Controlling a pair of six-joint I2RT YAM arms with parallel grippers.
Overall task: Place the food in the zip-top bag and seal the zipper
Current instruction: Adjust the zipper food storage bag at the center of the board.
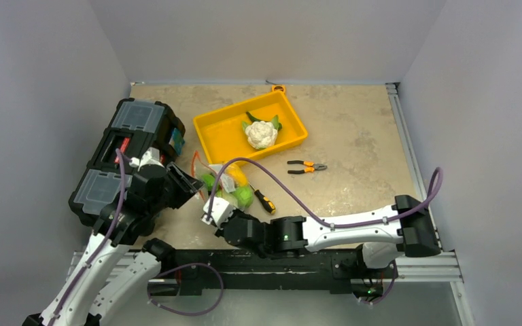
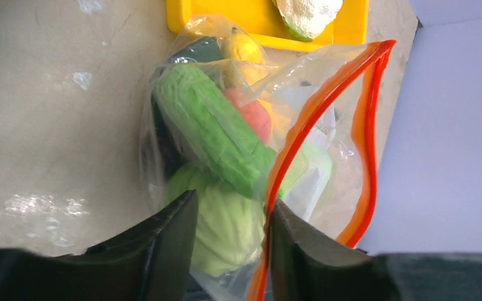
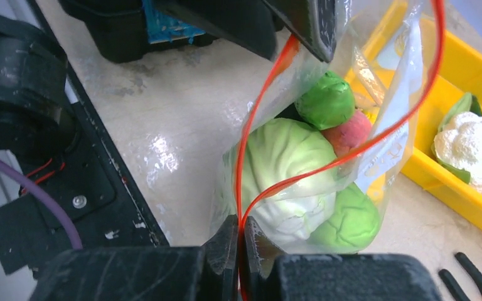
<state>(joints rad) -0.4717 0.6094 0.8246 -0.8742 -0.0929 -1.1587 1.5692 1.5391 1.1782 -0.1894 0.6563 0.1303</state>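
The clear zip-top bag hangs between my two grippers with its mouth gaping. Inside lie a pale green cabbage, a long green vegetable, an orange-red fruit, yellow corn and a green lime. My right gripper is shut on one end of the red-orange zipper. My left gripper stands open; the zipper runs along the inner face of its right finger. A white cauliflower lies in the yellow tray.
A black toolbox stands at the left, close to the left arm. Orange-handled pliers lie right of the bag and a screwdriver lies just beside it. The tray sits directly behind the bag.
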